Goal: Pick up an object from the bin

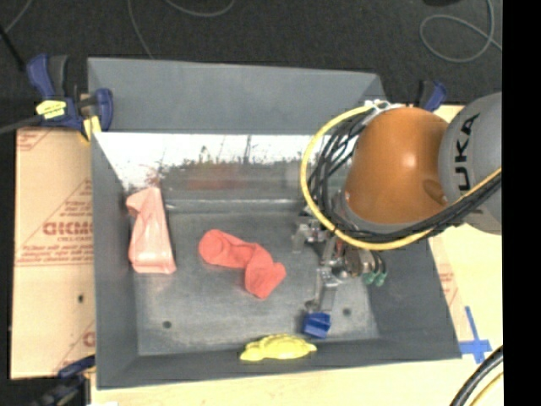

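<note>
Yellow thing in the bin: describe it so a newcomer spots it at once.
In the grey metal bin, look along the bottom wall as the camera sees it, slightly right of the middle. A flat, lumpy yellow thing lies there, stretched sideways. It is the only yellow item; the small blue piece just above it is boxy.

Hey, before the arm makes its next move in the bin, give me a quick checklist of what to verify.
1. Gripper over the right front part of the bin: ok.
2. Small blue block right at the gripper's tip: ok.
3. Block touched by the gripper: cannot tell.
4. Red cloth lies apart from the gripper, mid-bin: ok.
5. Yellow thing at the front wall, apart from the block: ok.
</note>
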Tool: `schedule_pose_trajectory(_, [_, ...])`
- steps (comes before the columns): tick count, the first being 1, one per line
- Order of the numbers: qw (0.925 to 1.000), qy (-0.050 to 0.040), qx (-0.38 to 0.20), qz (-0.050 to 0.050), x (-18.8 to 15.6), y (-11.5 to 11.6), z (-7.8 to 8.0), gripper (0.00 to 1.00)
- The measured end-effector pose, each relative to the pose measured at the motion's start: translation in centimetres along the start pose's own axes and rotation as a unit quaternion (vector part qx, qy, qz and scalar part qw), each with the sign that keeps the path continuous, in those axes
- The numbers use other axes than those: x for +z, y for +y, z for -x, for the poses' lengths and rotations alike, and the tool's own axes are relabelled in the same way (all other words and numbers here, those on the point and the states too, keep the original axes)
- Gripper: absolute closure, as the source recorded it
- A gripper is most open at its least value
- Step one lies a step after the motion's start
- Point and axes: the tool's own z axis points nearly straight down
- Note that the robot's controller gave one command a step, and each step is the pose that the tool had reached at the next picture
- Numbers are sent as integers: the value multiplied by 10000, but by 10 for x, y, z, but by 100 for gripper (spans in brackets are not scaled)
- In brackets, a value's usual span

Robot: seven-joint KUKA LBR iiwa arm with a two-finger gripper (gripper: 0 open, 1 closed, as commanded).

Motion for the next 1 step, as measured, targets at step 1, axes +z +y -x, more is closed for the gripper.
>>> schedule_pose_trajectory(1, [10000, -41, 1, 1, -4, 0, 1, 0])
